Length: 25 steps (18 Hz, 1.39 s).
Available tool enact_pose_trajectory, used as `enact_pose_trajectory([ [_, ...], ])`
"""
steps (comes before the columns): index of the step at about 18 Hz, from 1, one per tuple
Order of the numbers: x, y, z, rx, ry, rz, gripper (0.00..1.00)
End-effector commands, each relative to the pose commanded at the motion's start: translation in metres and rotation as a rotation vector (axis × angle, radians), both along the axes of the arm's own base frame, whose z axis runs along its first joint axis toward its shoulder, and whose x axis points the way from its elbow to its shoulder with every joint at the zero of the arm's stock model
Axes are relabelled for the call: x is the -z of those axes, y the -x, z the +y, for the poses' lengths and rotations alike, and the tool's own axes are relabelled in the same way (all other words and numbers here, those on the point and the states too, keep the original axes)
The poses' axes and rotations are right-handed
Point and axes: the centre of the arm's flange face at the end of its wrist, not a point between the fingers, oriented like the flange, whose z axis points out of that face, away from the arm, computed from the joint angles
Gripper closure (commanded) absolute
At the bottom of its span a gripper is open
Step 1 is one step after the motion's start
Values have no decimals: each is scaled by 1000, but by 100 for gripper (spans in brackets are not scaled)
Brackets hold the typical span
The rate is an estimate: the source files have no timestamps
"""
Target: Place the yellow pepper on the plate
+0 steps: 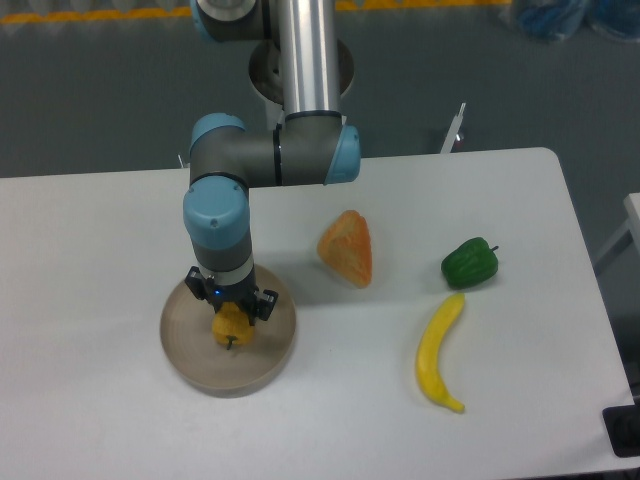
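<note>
The yellow pepper (231, 327) is small and yellow-orange with a short dark stem pointing toward the camera. It sits over the middle of the round grey-beige plate (264, 368) at the table's front left. My gripper (229, 303) comes straight down onto the pepper, with its dark fingers on either side of the pepper's top. The fingers look closed on the pepper. Whether the pepper rests on the plate or hangs just above it is not clear.
An orange wedge-shaped fruit (347, 248) lies mid-table. A green pepper (470, 263) and a long yellow banana (440, 352) lie to the right. The arm's base column stands at the back behind the table.
</note>
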Motion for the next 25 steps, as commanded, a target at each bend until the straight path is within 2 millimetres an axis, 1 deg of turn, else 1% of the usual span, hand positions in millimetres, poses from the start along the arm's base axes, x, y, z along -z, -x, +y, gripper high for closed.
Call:
enact_pose_trajectory([
  [1, 1, 0, 0, -2, 1, 0, 0],
  [4, -9, 1, 0, 0, -19, 2, 0],
  [5, -18, 0, -1, 3, -34, 5, 0],
  [6, -23, 3, -2, 5, -41, 8, 0],
  [8, -42, 8, -3, 13, -70, 32, 0],
  [9, -49, 21, -1, 6, -77, 59, 0],
  [10, -60, 39, -7, -6, -83, 101, 0],
  [12, -69, 76, -20, 10, -78, 131, 0],
  [14, -86, 110, -35, 25, -90, 151, 0],
  [16, -91, 138, -44, 37, -95, 166, 0],
  [18, -100, 173, -53, 39, -101, 185, 0],
  [20, -103, 193, -59, 77, -99, 199, 0],
  [22, -107, 213, -69, 149, -91, 215, 0],
  [23, -110, 217, -72, 190, -89, 221, 0],
  [25, -119, 218, -71, 195, -100, 237, 0],
])
